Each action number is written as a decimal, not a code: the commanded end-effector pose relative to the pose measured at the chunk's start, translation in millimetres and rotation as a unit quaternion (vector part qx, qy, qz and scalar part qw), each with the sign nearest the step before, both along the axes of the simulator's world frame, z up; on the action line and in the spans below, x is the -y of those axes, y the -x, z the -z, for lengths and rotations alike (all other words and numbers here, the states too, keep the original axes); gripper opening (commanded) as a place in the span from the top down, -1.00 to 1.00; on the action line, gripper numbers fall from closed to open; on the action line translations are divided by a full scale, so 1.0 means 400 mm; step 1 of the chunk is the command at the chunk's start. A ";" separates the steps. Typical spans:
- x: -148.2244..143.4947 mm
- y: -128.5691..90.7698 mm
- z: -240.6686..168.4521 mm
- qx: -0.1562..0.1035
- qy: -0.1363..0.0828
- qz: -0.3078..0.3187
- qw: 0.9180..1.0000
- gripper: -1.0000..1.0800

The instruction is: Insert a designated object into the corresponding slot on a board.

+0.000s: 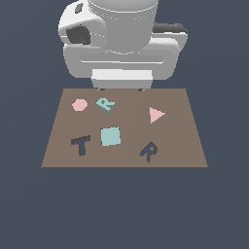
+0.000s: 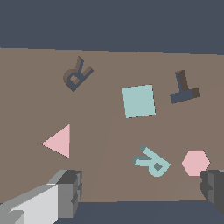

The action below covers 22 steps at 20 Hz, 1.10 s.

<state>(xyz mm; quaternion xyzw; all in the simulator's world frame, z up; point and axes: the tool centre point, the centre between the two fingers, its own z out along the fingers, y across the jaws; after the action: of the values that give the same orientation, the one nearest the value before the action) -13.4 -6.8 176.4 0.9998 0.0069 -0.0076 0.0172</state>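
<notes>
Teal R block [image 1: 105, 104]: lying on the board [image 1: 185, 146], just beside the pink hexagon [image 1: 79, 104]. End effector [image 2: 140, 192]: hovering spread, holding nothing. Risk: snagging the hexagon; misaligning with the R slot [image 1: 149, 151].

A flat, uniform dark slate-blue ground [image 1: 121, 209] spreads in every direction, and I can find no seam where floor would meet wall. It carries no texture, no pattern and no marks. The same plain dark blue fills the space high up on both sides in the exterior view, and it shows again as a band in the wrist view [image 2: 109, 22]. No furniture or windows can be seen anywhere. The light is even and soft, with no visible lamp and hardly any shadow cast on the ground
</notes>
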 end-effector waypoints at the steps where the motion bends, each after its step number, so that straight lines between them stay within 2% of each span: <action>1: 0.000 0.000 0.000 0.000 0.000 0.000 1.000 -0.92; 7: 0.002 0.005 0.007 0.000 0.000 -0.012 1.000 -0.92; 14: 0.009 0.022 0.035 0.000 -0.002 -0.054 0.999 -0.92; 22: 0.028 0.054 0.090 0.000 -0.006 -0.138 0.990 -0.92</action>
<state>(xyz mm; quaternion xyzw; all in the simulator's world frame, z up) -32.3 -16.2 145.2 0.9918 0.1270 -0.0055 0.0131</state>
